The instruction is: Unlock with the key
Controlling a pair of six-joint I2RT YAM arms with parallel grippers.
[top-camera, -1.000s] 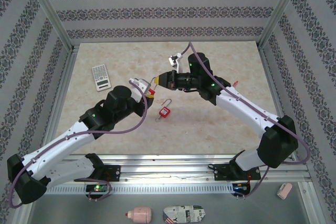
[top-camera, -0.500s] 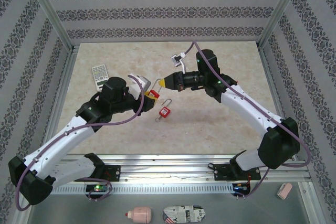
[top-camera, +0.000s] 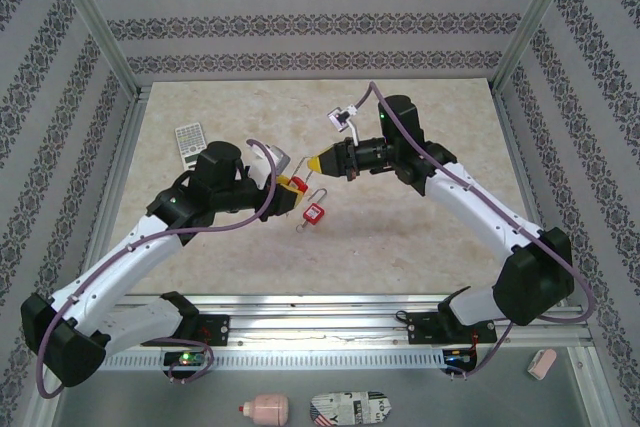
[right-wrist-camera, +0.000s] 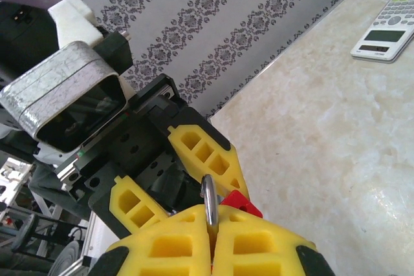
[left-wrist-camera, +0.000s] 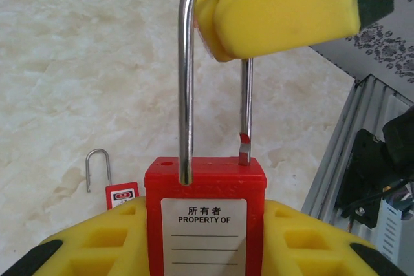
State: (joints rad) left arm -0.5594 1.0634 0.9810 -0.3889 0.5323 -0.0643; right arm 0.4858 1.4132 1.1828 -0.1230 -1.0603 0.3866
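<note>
Left gripper point(top-camera: 289, 190) is clamping the red padlock point(left-wrist-camera: 204, 182) by its body above mid-table point(top-camera: 400, 237), while right gripper point(top-camera: 318, 160), fingers pressed together, is pinching the top of its shackle point(left-wrist-camera: 185, 63), one leg sitting out of the body, a second padlock point(top-camera: 314, 212) lying just beside.

Padlock point(left-wrist-camera: 205, 189): red plastic body, smooth, slight gloss. The white label point(left-wrist-camera: 204, 224) on it is matt and paper-like. Shackle point(left-wrist-camera: 185, 63): bare polished steel, mirror-bright. Fingers point(left-wrist-camera: 97, 240) of the left gripper point(left-wrist-camera: 205, 237) beside the padlock and fingers point(left-wrist-camera: 291, 4) of the right gripper point(right-wrist-camera: 210, 240) above it: yellow plastic, matt, faintly grainy (open pockets moulded in). Table point(left-wrist-camera: 58, 63) behind the padlock: beige marble-look, smooth, soft sheen. Small padlock point(left-wrist-camera: 121, 193) left of it: same red plastic, steel loop. Frame rail point(left-wrist-camera: 352, 140) right of it: ribbed silver metal, dull.
</note>
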